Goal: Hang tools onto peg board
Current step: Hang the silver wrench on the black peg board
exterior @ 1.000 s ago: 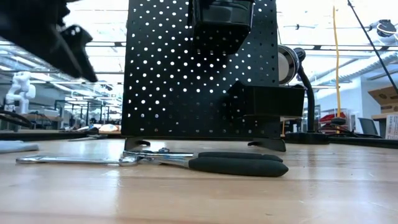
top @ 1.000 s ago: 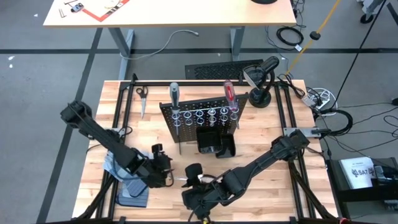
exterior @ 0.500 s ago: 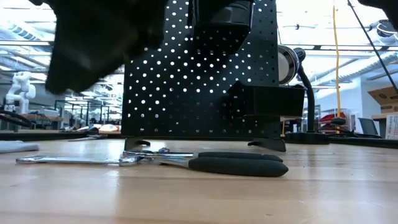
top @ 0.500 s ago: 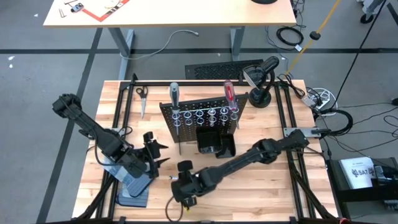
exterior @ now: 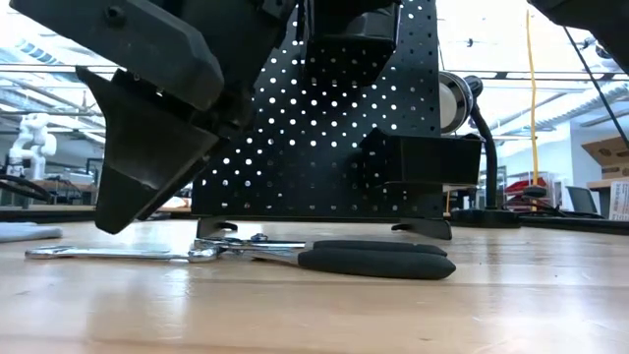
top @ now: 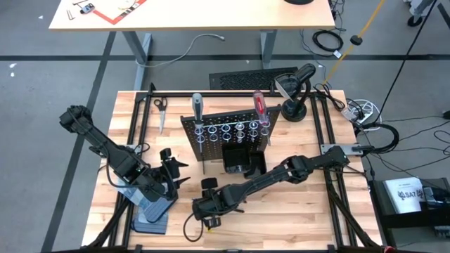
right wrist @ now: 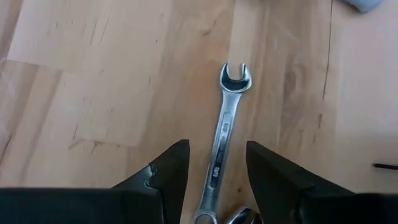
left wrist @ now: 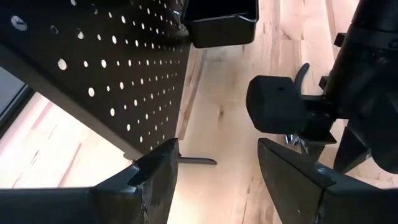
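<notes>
Butcher-block table [top: 295, 204] under peg board [top: 225, 133], perhaps workshop behind.

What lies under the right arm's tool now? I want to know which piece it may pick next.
Under the right tool, open, a silver wrench lies flat on the wooden table, lengthwise between the fingers. Its near end is cut off at the picture's edge.

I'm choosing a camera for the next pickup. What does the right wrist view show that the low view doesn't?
Only the right wrist view: the wrench's open-ended head, seen between the open right gripper's fingers. Only the low view: the pliers' handles and the upright peg board. Both show the wrench lying flat on the wooden table.
</notes>
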Tool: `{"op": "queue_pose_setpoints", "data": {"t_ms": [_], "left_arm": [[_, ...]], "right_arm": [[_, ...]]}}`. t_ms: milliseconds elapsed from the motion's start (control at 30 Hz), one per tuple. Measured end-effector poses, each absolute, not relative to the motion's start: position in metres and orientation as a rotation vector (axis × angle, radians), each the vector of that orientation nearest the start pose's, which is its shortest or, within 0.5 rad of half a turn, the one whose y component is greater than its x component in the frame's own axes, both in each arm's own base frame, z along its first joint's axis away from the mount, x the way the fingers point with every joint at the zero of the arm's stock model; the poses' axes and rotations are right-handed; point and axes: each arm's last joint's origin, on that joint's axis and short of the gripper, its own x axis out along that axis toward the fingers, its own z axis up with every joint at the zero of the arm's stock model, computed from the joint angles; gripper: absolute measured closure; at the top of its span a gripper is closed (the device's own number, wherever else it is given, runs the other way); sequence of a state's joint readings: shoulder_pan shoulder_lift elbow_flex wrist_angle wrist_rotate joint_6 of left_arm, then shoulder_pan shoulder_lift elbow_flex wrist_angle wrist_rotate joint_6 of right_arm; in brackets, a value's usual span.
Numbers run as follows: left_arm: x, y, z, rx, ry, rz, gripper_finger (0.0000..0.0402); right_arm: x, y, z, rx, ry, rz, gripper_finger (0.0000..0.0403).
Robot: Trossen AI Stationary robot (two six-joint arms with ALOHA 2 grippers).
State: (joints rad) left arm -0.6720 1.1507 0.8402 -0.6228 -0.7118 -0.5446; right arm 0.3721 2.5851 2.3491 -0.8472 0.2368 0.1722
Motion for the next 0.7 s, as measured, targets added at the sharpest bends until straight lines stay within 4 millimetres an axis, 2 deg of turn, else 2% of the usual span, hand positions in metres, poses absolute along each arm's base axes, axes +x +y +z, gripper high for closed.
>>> {"op": "queue_pose_setpoints", "data": {"t_ms": [167, 367, 467, 633, 700], "left_arm": [[0.182, -0.121, 0.255, 0.072, 0.669, 0.225, 0.0173], [0.182, -0.121, 0.255, 0.070, 0.669, 0.226, 0.0173], [0.182, -0.121, 0.255, 0.070, 0.669, 0.226, 0.0173], [0.182, -0.121, 0.255, 0.070, 0.669, 0.226, 0.0173], [0.182, -0.121, 0.255, 0.070, 0.668, 0.226, 0.0173]], "right_arm": [[0.507, 0.189, 0.143, -0.179, 1.069, 0.025, 0.0250], [0.511, 0.183, 0.137, -0.144, 1.082, 0.010, 0.0263], [0.512, 0.176, 0.134, -0.102, 1.110, 0.036, 0.0297], [0.513, 0.165, 0.124, -0.008, 1.149, 0.061, 0.0378], [0.513, 0.163, 0.121, 0.008, 1.160, 0.081, 0.0395]]}}
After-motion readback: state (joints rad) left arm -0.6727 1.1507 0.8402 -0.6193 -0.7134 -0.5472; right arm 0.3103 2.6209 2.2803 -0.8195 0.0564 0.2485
